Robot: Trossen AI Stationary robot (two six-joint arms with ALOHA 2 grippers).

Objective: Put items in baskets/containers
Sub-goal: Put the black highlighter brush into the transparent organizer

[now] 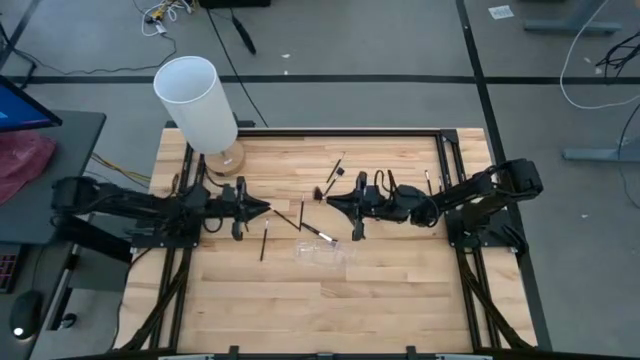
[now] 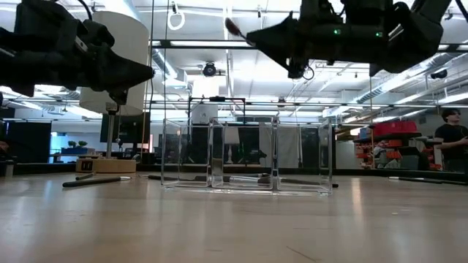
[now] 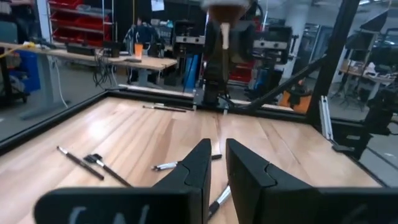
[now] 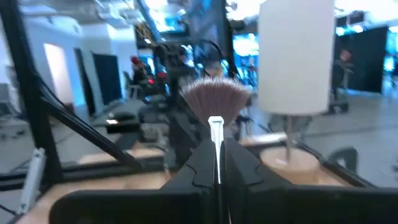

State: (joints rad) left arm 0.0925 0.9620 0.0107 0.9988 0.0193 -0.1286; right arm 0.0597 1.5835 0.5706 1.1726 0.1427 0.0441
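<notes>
Right wrist view | right end effector (image 4: 217, 163) clamped on fan brush (image 4: 214, 102) | left end effector (image 3: 216, 165) apparently slightly parted, empty

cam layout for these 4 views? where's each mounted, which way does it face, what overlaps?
High: overhead, straight down on the table; both arms.
Low: tabletop height, level toward the room; clear holder, arms above.
Left wrist: past the left tool, toward the right arm.
Right wrist: past the right tool shut on a fan brush.
Shared: white cylinder in high, low, right wrist.

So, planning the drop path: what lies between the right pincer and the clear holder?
In the high view, one loose brush lies between the right pincer, shut on a fan brush, and the clear holder.
</notes>
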